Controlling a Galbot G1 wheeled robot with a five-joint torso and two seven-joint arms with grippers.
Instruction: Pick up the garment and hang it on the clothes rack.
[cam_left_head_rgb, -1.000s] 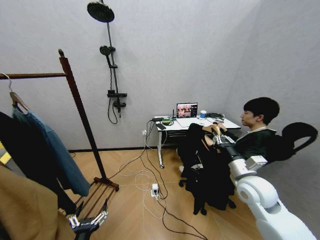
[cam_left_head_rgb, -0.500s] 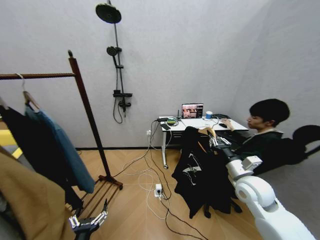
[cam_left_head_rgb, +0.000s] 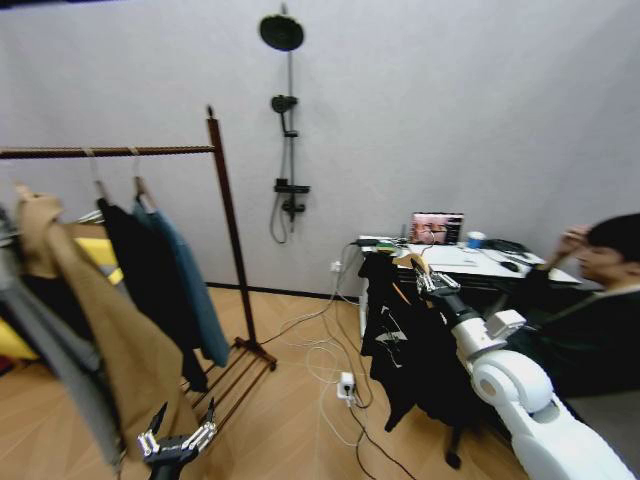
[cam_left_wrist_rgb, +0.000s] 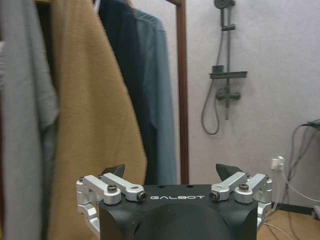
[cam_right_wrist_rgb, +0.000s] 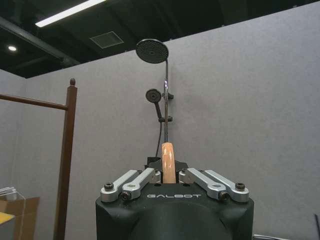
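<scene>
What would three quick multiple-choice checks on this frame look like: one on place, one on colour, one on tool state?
1. Where is the black shirt?
A. Hanging from the right tool, off the rack
B. On the rack's bar
C. On the floor

2. What colour is the coat nearest the left tool?
A. Red
B. Tan
C. White

3. How does the left tool stand?
A. Shut on a hanger
B. Shut on a sleeve
C. Open, holding nothing

Key:
1 A: the black shirt hangs below the right tool, apart from the rack.
2 B: the tan coat hangs just beside the left tool.
3 C: in the left wrist view its fingers are spread with only air between them.
</scene>
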